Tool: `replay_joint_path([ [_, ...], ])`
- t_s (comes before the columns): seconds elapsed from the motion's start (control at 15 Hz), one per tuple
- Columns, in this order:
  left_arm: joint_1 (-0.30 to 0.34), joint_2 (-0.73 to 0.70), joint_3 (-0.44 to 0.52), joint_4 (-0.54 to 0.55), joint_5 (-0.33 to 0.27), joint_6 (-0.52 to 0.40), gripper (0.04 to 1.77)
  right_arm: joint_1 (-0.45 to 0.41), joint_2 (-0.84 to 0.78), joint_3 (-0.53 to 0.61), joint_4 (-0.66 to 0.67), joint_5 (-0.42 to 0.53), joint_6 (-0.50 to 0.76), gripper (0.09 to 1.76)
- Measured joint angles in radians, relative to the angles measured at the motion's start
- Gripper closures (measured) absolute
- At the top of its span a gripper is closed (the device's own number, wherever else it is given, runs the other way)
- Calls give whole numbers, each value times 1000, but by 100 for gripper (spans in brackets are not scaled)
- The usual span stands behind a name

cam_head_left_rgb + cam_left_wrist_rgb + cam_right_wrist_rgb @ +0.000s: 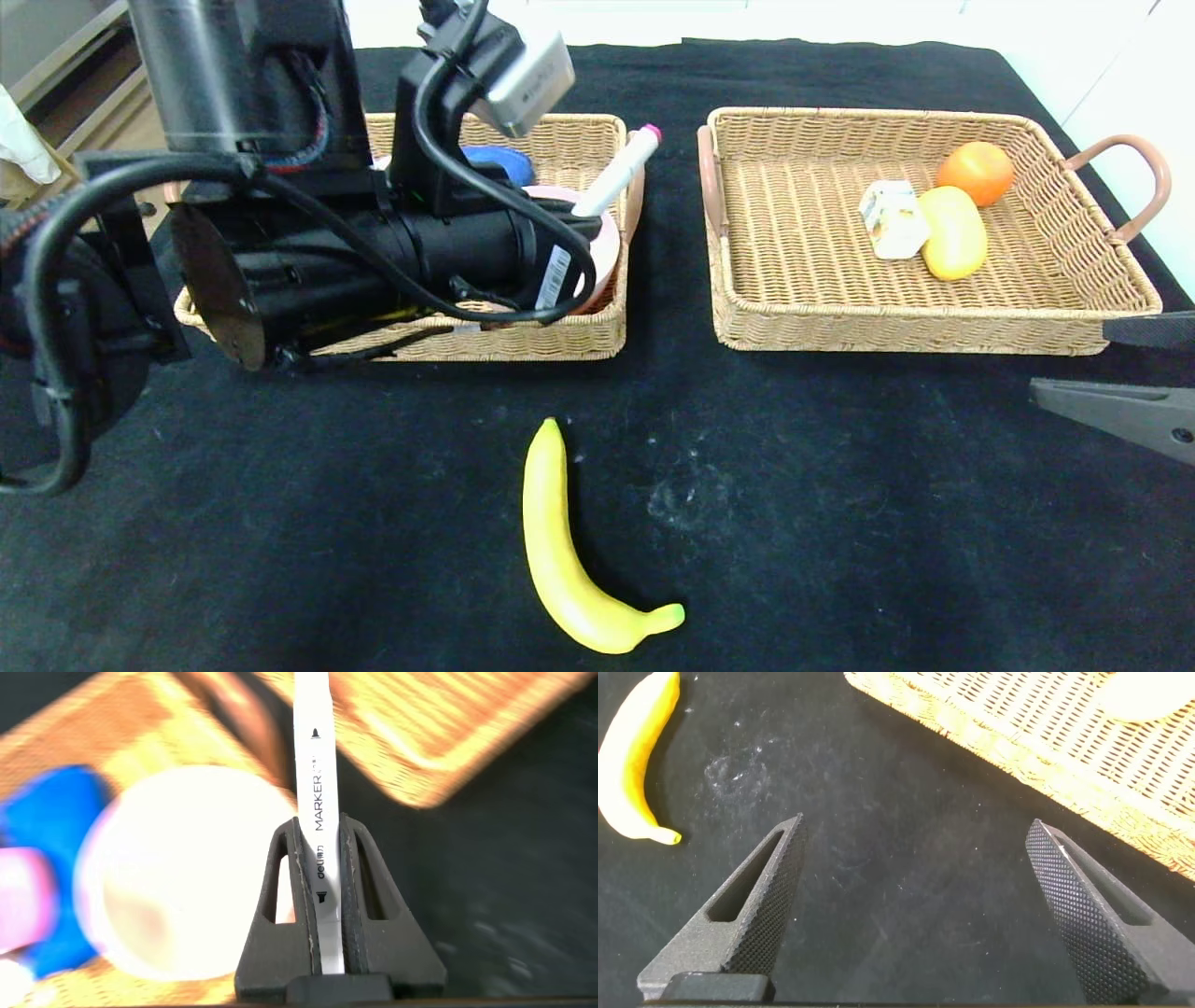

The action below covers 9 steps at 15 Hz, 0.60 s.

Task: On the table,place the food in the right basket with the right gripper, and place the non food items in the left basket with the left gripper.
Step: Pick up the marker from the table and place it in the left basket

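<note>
A: Head view first — where does the marker (624, 172) sit?

B: It rises tilted over the left basket (597, 322), pink cap uppermost near the basket's right rim. The left arm hides the left gripper (583, 219) there, so the hold can't be read from this view. A pink bowl (605, 250) and something blue (504, 161) lie in that basket below it.

A: And the food?

B: A banana (566, 551) lies on the black bench (840, 485), towards the front, well apart from both baskets. The right basket (934, 322) holds an orange (976, 172), a yellow fruit (952, 231) and a small white carton (892, 218) touching that fruit. The right gripper (1139, 373) sits at the right edge, just in front of its basket.

A: Left wrist view?

B: The jaws are clamped on the marker (318, 831), which runs straight up between the two fingers (280, 887). Its white barrel reads "MARKER", with "deli" lower down. The pink bowl (187, 877) is blurred beneath, the blue thing (56, 812) beside it.

A: Right wrist view?

B: The jaws stand wide apart over bare bench (906, 859) — nothing between the fingers (757, 905). The banana (635, 756) lies off to one side, clear of them; the right basket's rim (1046, 756) crosses the far side.
</note>
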Motion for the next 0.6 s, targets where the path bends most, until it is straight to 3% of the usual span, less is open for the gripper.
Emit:
replay_joint_path([
  [0.33, 151, 3, -128, 87, -21, -10, 157, 0, 2, 0, 0, 0, 0, 14],
  [0.6, 240, 20, -166, 91, -24, -25, 157, 0, 4, 0, 0, 0, 0, 14],
])
